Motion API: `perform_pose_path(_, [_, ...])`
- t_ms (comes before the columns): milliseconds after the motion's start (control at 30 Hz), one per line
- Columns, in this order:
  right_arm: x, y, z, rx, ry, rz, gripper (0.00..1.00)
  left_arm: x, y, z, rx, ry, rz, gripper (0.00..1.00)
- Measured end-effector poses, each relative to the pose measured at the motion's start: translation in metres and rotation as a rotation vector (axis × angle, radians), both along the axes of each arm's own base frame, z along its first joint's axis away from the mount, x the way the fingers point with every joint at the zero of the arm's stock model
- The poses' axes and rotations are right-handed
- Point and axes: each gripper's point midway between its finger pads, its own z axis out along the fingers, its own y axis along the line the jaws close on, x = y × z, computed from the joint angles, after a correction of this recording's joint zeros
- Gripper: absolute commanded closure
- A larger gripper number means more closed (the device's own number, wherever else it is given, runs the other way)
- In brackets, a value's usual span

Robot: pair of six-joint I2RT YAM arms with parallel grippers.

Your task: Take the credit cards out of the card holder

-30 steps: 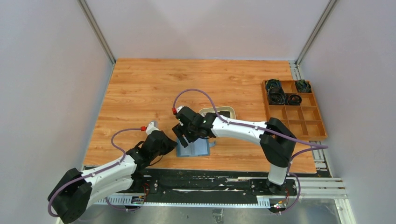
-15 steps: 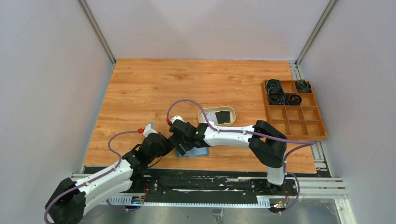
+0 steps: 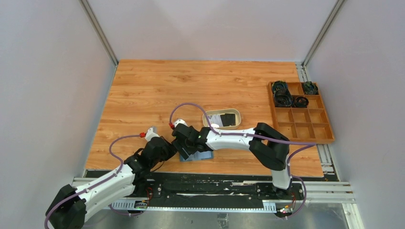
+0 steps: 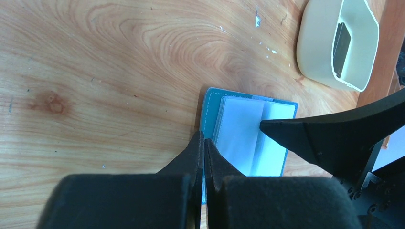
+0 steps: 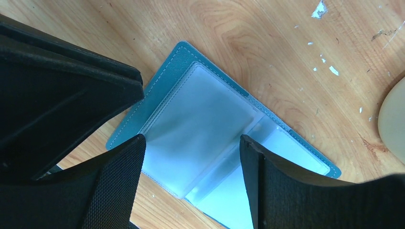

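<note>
Teal holder (image 3: 199,155) lies open and flat on the wood table (image 3: 157,90), near its front edge, clear sleeves (image 5: 200,119) facing up. The sleeves look whitish; no card edge can be made out in them. The left arm is stretched low from its base, reaching forward and right, wrist just left of the holder. Left gripper (image 4: 204,139): fingers pressed together, nothing visible between them, their joined tip at the holder's left edge where the teal cover shows beside the sleeves. Whether the tip bears on the cover or only sits over it, cannot tell. The right arm is folded at the elbow, forearm running left across the table, wrist tilted down over the holder from its far side. Right gripper (image 5: 191,143): fingers spread wide, holding nothing, one on each side of the left-hand sleeve page. In the left wrist view one right fingertip (image 4: 263,127) points onto the sleeves near the fold; contact is unclear. A beige tray (image 3: 208,116) stands just behind the holder, apart from it, with a black card (image 3: 230,119) and a pale card (image 3: 217,118) inside. A wooden box (image 3: 310,125) with dark cable coils in its far cells sits well off to the right.
</note>
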Motion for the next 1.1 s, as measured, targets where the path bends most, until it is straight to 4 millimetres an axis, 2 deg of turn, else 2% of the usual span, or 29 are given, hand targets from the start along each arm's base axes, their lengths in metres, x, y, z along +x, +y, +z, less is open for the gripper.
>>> perform_pose_path(433, [0.003,-0.003,-0.001,0.015,-0.023,-0.013,0.24,-0.001,0.003,-0.003,0.016,0.006,0.005,1.0])
perform_pose_path(467, [0.003,-0.003,-0.001,0.018,-0.023,-0.014,0.24,-0.001,0.003,-0.004,0.022,0.01,0.003,0.95])
perform_pose_path(600, [0.004,-0.004,-0.003,0.042,-0.009,-0.022,0.24,-0.005,0.003,-0.015,0.055,0.042,-0.022,0.62])
perform_pose_path(667, [0.005,-0.005,-0.004,0.059,0.002,-0.026,0.24,-0.001,-0.003,-0.013,0.039,0.036,-0.029,0.52])
perform_pose_path(700, [0.006,-0.006,-0.004,0.068,0.005,-0.033,0.24,0.001,-0.006,-0.012,0.03,0.031,-0.035,0.49])
perform_pose_path(867, [0.013,-0.016,-0.004,0.084,0.014,-0.065,0.25,0.007,-0.016,-0.007,-0.006,0.009,-0.049,0.48])
perform_pose_path(1100, [0.013,-0.016,-0.003,0.144,0.029,-0.059,0.25,0.008,-0.02,-0.007,-0.055,0.001,-0.035,0.47])
